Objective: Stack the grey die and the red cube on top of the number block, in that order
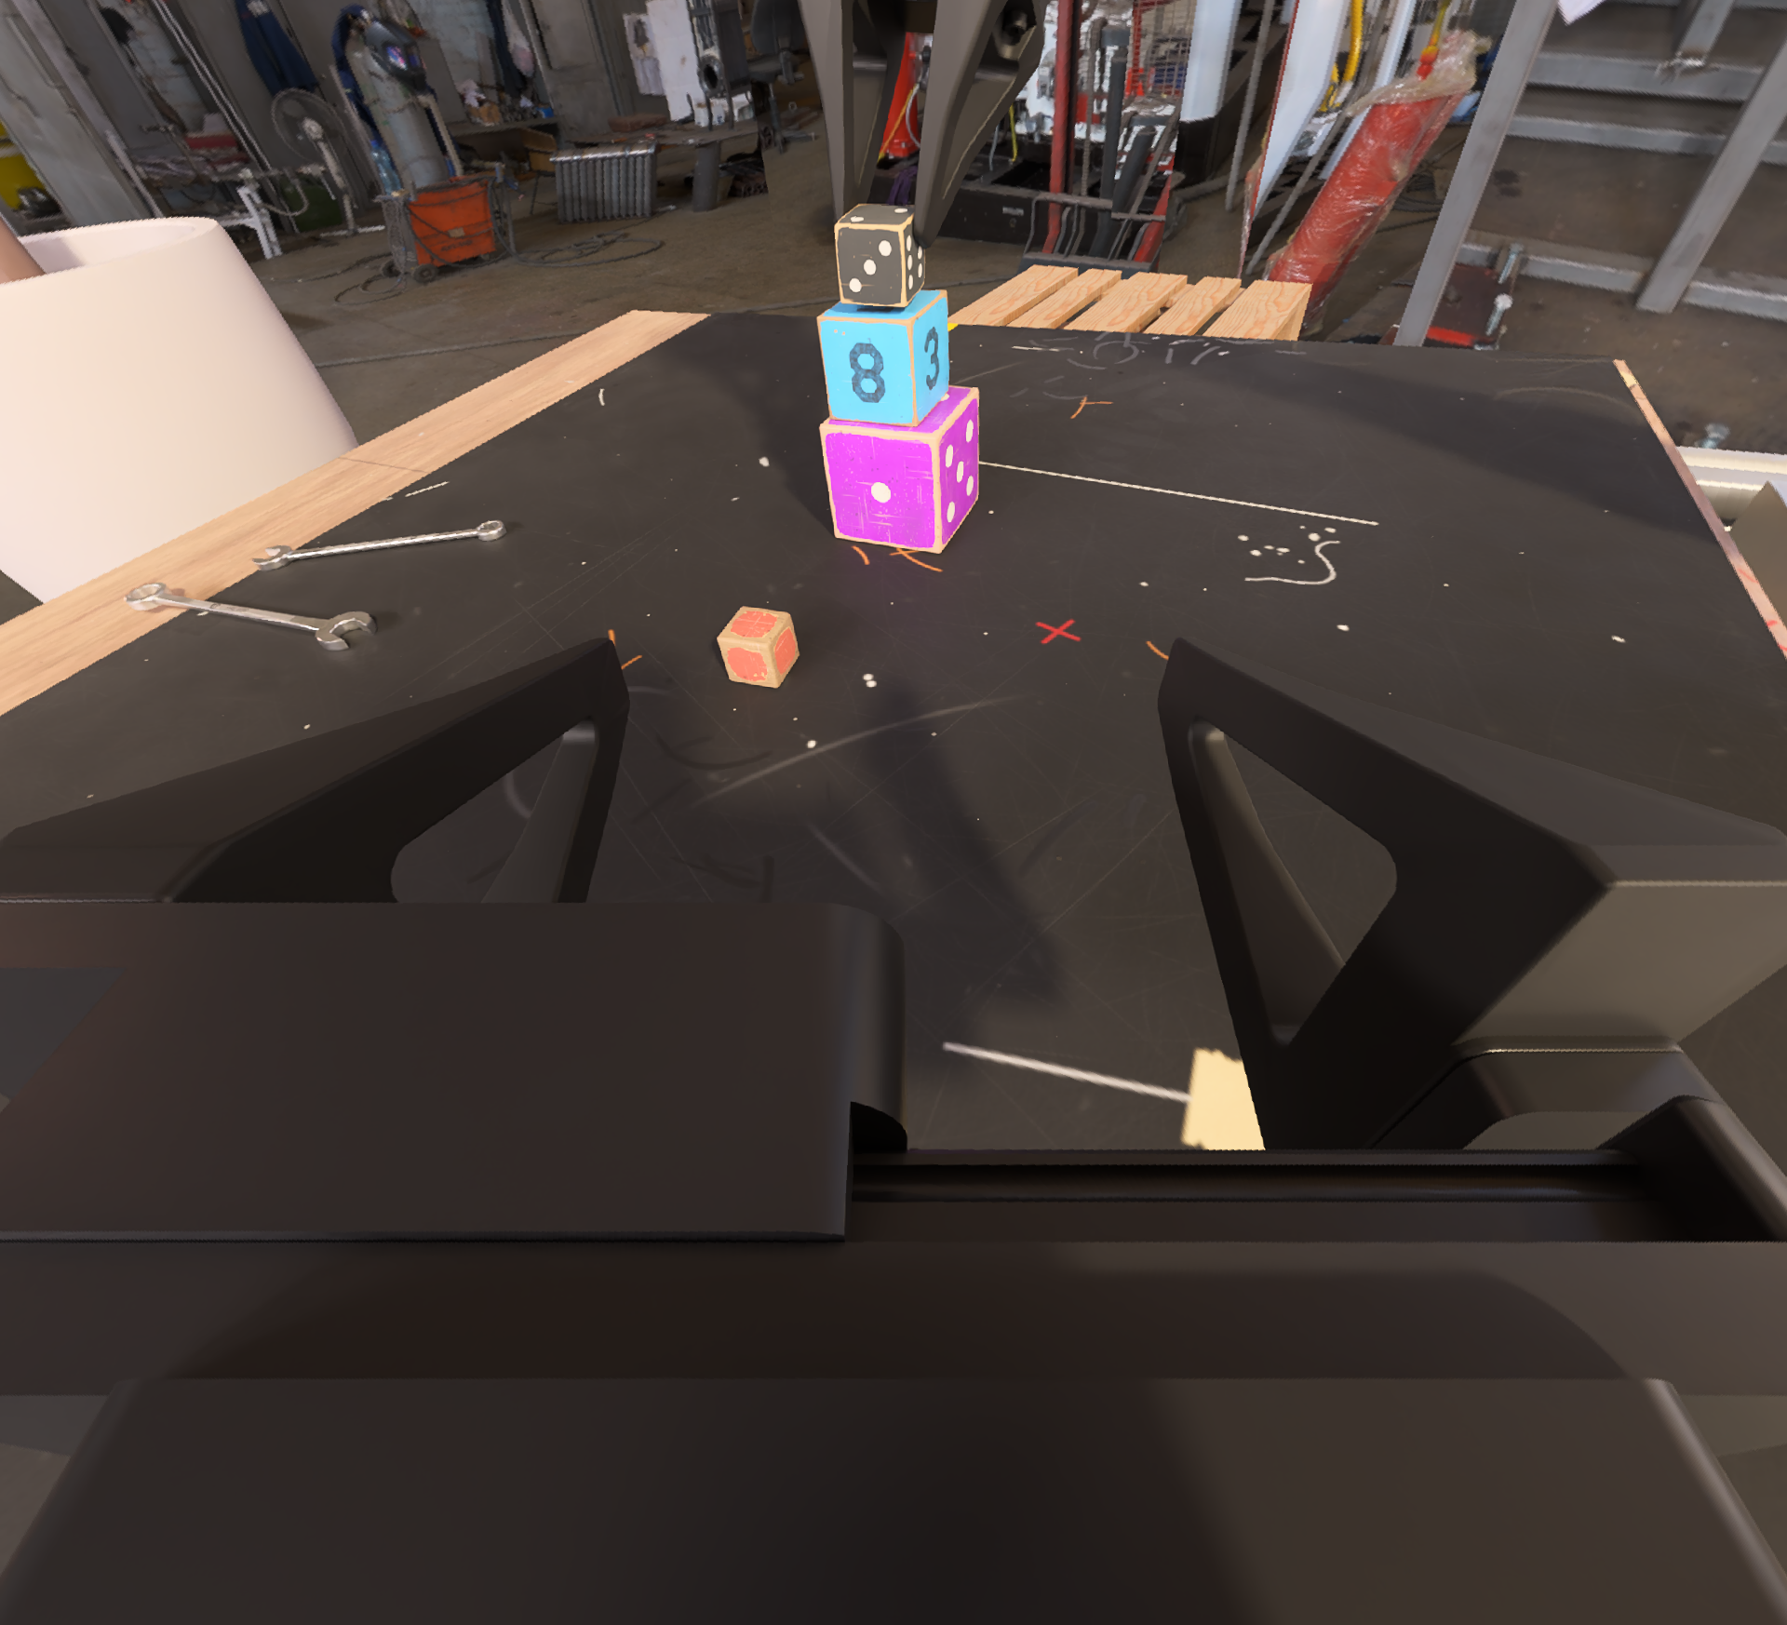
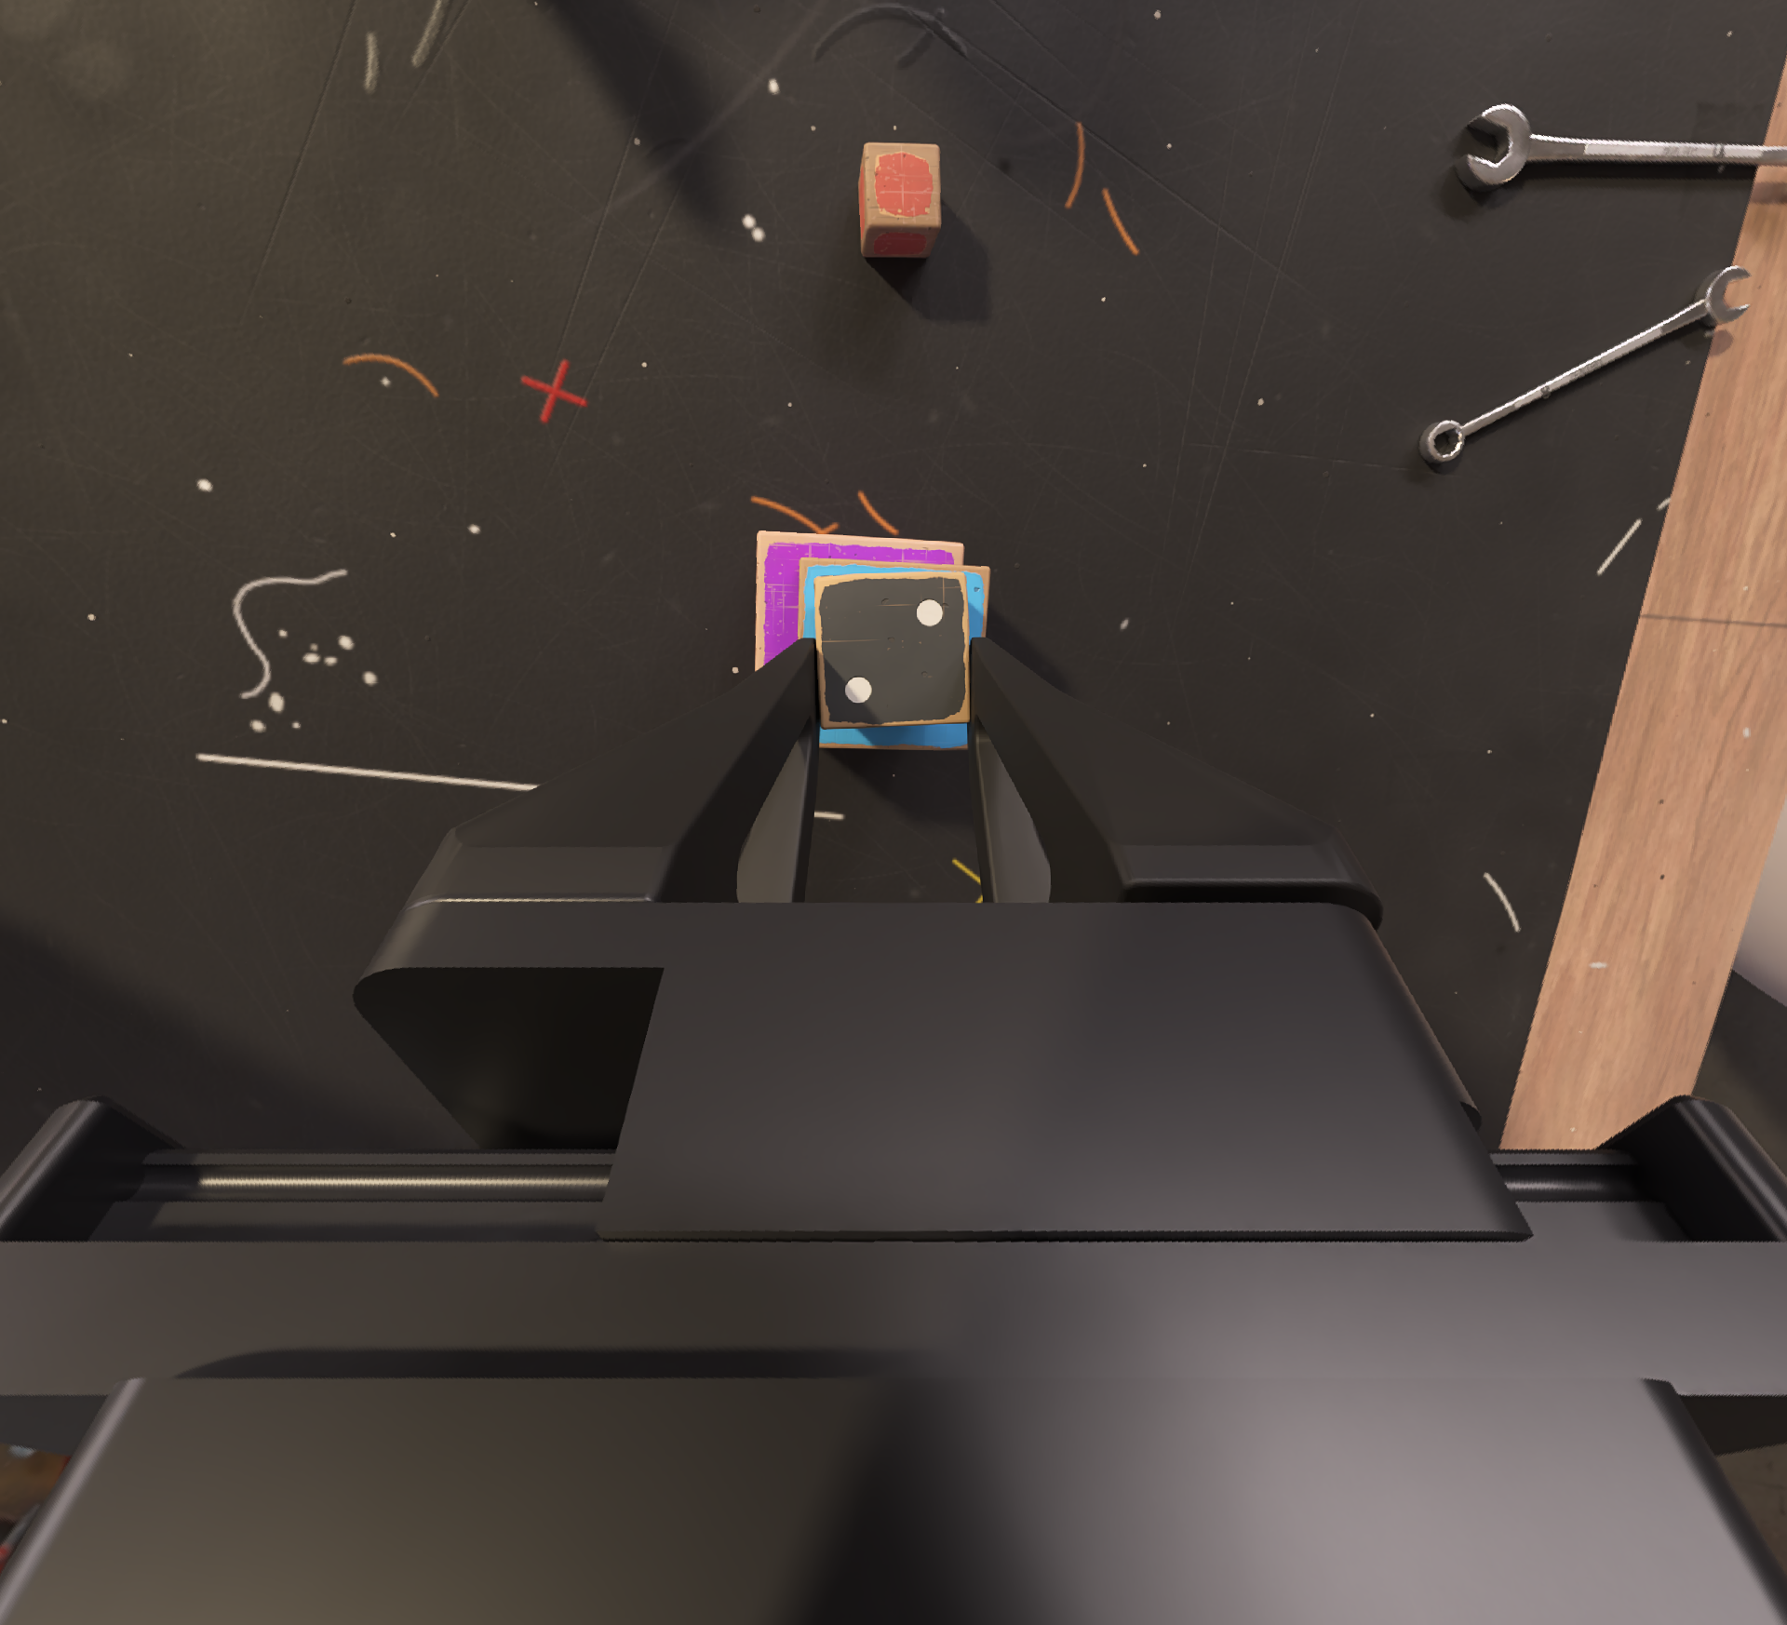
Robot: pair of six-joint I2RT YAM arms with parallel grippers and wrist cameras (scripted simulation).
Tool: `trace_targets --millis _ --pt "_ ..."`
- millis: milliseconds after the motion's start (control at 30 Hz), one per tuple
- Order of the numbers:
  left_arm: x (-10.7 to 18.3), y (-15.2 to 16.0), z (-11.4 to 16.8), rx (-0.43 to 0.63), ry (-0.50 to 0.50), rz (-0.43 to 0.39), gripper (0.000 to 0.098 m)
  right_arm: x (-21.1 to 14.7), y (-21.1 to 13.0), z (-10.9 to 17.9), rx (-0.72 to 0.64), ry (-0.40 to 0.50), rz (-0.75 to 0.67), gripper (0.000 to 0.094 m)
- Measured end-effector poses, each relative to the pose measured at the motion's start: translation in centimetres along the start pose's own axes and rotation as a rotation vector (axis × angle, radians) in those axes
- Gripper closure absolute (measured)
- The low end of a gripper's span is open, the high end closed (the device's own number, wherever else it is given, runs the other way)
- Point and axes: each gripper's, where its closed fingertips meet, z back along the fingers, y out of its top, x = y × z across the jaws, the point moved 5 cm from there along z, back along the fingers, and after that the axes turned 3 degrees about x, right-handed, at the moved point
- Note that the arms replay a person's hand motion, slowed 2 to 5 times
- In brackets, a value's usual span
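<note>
Three blocks stand stacked: grey die (image 2: 892, 648) on number block (image 1: 882, 360) on purple die (image 1: 899, 471). My right gripper (image 2: 892, 670) brackets the grey die; my left gripper (image 1: 894, 689) gapes, red cube (image 1: 758, 646) on the mat just ahead

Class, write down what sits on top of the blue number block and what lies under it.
On top of the blue number block sits the grey die, between the right gripper's fingers. Under it is a purple die on the black mat. Touching faces are hidden.
</note>
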Motion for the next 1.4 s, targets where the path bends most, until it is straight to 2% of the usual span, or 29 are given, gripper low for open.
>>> trace_targets --millis 900,1000,1233,1400 --pt "0.1 0.2 0.0 0.008 -0.009 -0.003 0.0038 -0.1 -0.2 -0.2 0.002 -0.008 -0.048 0.0683" --pt "0.1 0.2 0.0 0.009 -0.010 -0.003 0.0038 -0.1 -0.3 -0.2 0.004 -0.012 -0.055 0.0600" --pt "0.2 0.2 0.0 0.009 -0.013 -0.003 0.0038 -0.1 0.1 0.4 0.007 -0.041 -0.059 0.0554" --pt "0.2 0.2 0.0 0.009 -0.013 -0.003 0.0038 -0.4 2.1 1.1 0.010 -0.095 -0.033 0.0552"
